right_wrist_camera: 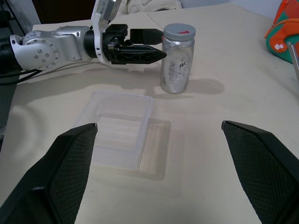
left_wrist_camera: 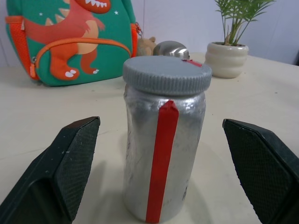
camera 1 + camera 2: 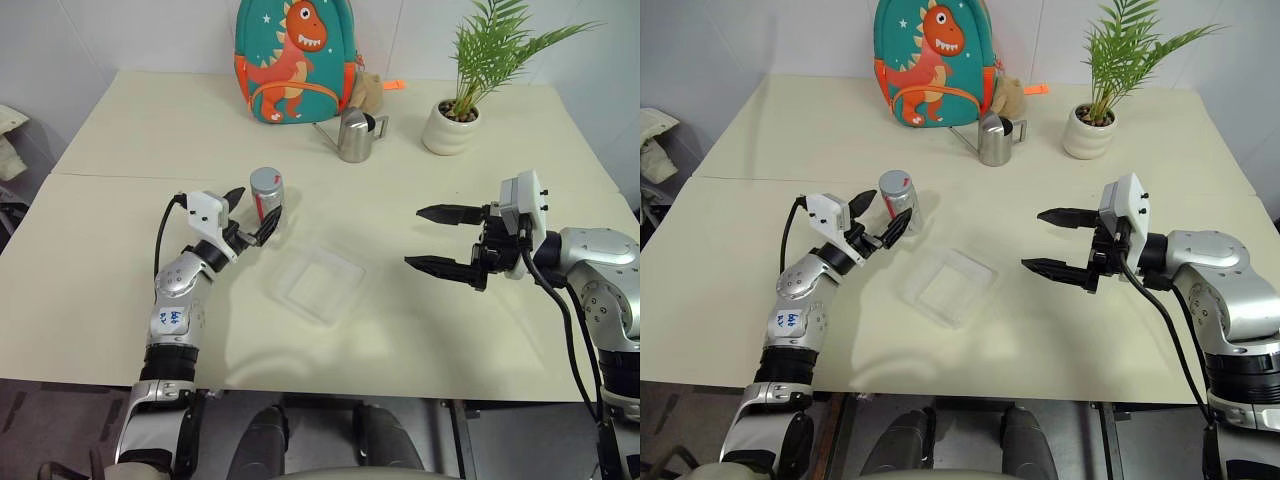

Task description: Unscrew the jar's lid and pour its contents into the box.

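While both grippers gape empty, close your left gripper (image 3: pixel 250 215) around the jar (image 3: pixel 266 192) at its one o'clock, below the lid (image 2: pixel 167 73).

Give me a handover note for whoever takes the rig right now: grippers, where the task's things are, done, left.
Left gripper: open, fingers either side of the jar, not closed on it.
Right gripper: open, empty, above the table to the right of the box.
Jar: upright on the table, just beyond the box's far left corner, lid still screwed on.
Box: flat on the table between the two arms, nothing visible in it.
Contents: cannot be seen through the jar.
Done: left arm lined up on the jar.
Left: grip the jar, unscrew the lid, pour into the box.
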